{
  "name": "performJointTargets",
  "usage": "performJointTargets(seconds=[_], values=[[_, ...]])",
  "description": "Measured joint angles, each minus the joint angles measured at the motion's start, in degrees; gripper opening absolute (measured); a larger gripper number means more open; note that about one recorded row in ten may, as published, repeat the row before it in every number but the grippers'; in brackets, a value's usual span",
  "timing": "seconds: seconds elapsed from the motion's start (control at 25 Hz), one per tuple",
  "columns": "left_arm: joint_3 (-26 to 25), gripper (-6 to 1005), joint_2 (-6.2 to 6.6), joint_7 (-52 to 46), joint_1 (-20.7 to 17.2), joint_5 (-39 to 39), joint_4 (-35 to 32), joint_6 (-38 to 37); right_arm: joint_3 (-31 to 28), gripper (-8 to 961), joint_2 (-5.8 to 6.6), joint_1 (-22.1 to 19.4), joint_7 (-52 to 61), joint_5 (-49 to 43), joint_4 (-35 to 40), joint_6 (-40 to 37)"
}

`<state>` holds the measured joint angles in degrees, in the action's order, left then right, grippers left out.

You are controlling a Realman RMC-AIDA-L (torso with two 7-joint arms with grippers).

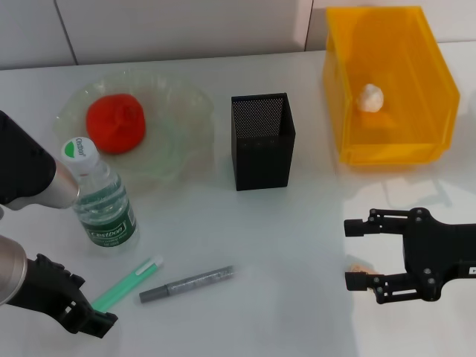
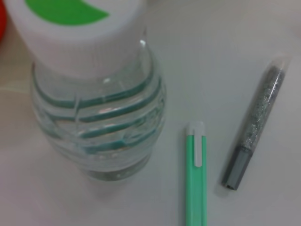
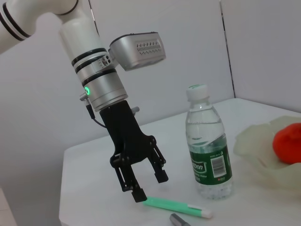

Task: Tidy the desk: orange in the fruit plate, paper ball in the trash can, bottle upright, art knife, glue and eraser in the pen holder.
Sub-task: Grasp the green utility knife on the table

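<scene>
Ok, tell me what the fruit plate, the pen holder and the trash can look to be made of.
The fruit plate looks like pale green translucent glass or clear plastic: the table shows through its wavy rim. The pen holder looks like black metal mesh, matte, with fine perforations visible on its inner wall. The trash can seems glossy translucent yellow plastic, since light glows through its walls.

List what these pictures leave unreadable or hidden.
- Eraser, head view: only a beige sliver shows between the right gripper's open fingers; its print is too small to read.
- Pen holder, head view: its walls hide the bottom inside.
- Glue, left wrist view: lower end cut off by the edge.
- Left gripper, right wrist view: open above the glue; contact unclear.
</scene>
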<state>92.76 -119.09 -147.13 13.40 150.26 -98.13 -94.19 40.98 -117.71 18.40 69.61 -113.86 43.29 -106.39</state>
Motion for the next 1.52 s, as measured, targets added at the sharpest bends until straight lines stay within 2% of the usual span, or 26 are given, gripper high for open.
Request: performJointTargets(seconds=[0.6, 0.84, 0.96, 1.52], values=[[2.32, 781, 0.0, -2.99, 1.74, 1.53, 0.89, -1.49, 0.06, 779, -0.59, 1.25, -0.14, -2.94, -0.18, 2.17], [2.72, 714, 0.0, -3.15, 2.55, 2.96, 1.88, -1.23, 0.06, 779, -0.59, 1.28, -0.13, -2.94, -0.15, 2.17], [3.03, 598, 0.0, -3.18, 3.27, 3.1, 3.0, -1.18, 0.06, 779, -0.63, 1.29, -0.13, -2.95, -0.13, 2.17], [4.45, 599, 0.0, -3.53, 4.64, 3.82, 6.09, -0.57, 0.06, 778, -1.07, 1.22, -0.12, -3.81, -0.14, 2.16]])
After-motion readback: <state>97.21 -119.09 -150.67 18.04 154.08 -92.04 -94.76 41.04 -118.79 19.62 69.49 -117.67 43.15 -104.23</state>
